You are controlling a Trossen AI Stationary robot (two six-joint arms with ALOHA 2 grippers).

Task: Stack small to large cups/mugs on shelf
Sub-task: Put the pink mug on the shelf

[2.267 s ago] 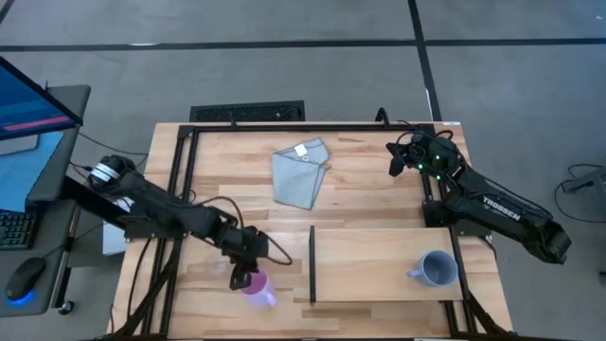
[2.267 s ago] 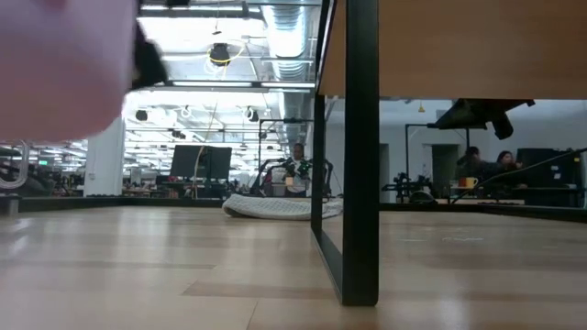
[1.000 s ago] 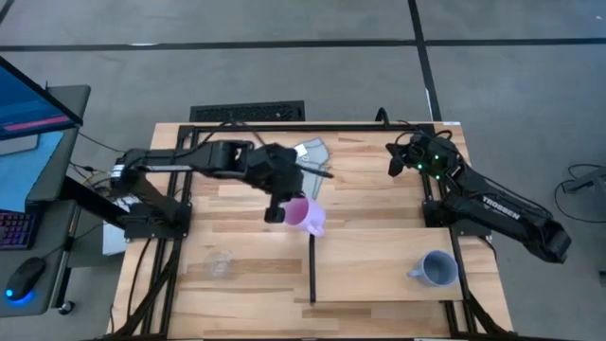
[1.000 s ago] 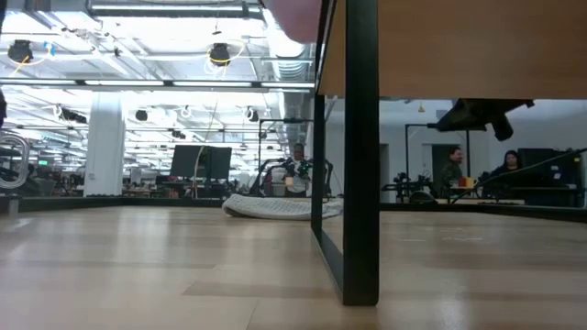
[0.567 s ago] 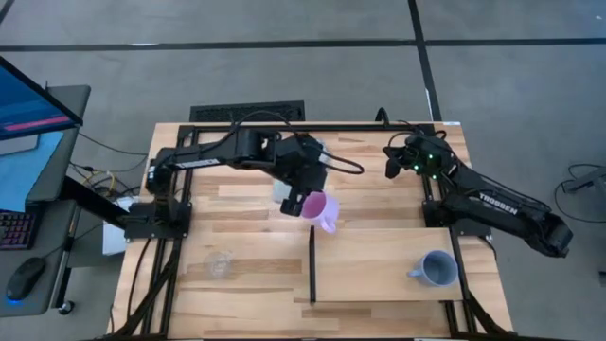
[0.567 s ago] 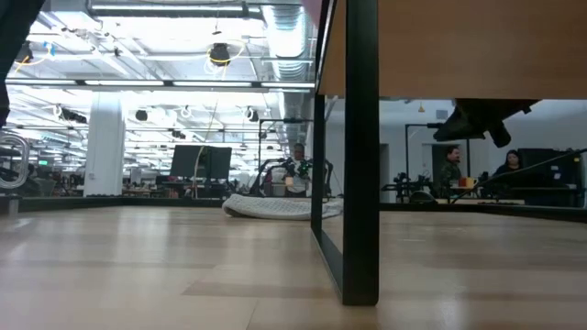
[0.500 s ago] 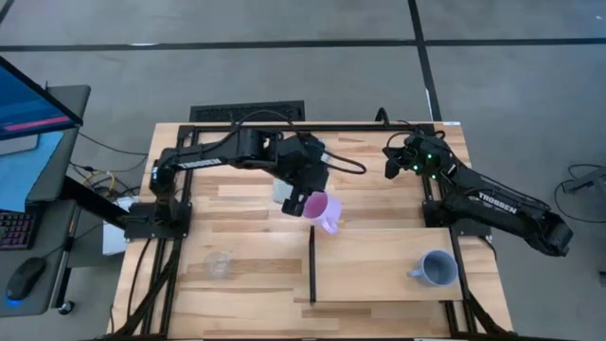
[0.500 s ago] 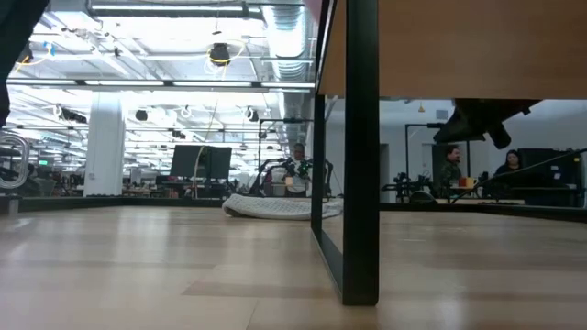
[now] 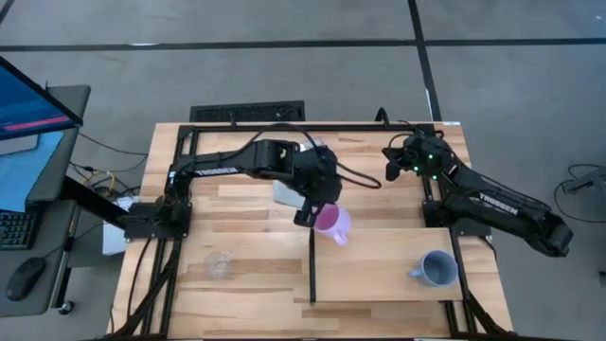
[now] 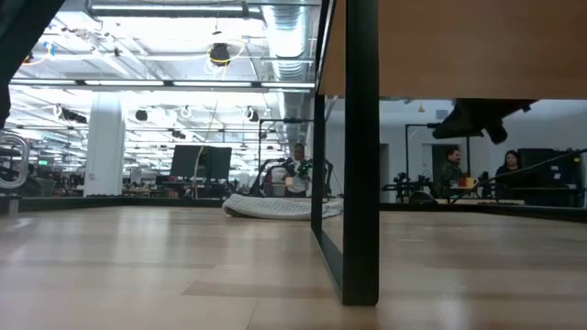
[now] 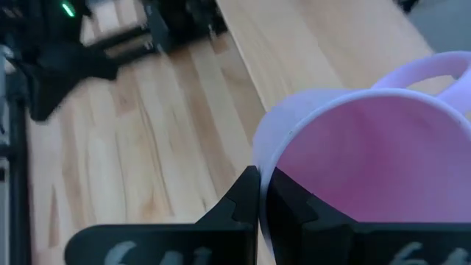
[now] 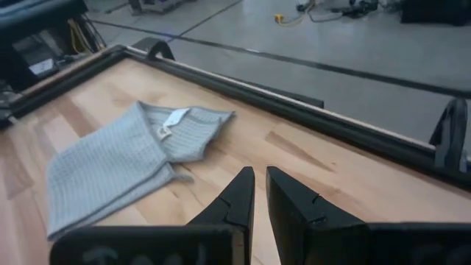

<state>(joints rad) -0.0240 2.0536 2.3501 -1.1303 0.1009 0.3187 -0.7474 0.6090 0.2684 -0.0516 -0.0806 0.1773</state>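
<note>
pink mug point(image 9: 332, 222) w/ handle, open top, rim clamped by left hand point(image 9: 312, 210); right hand point(image 12: 257, 193) fingers together.

Pink-purple mug point(image 9: 332, 223); grey-blue mug point(image 9: 436, 269); clear cup point(image 9: 219, 264); light-blue knit cloth point(image 12: 121, 163); light-wood shelf point(image 9: 379, 256).

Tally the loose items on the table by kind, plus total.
Handled mugs: 2, pink mug in left gripper, grey-blue mug on shelf
Clear cups: 1, clear cup
Folded cloths: 1, cloth
Total: 4
</note>
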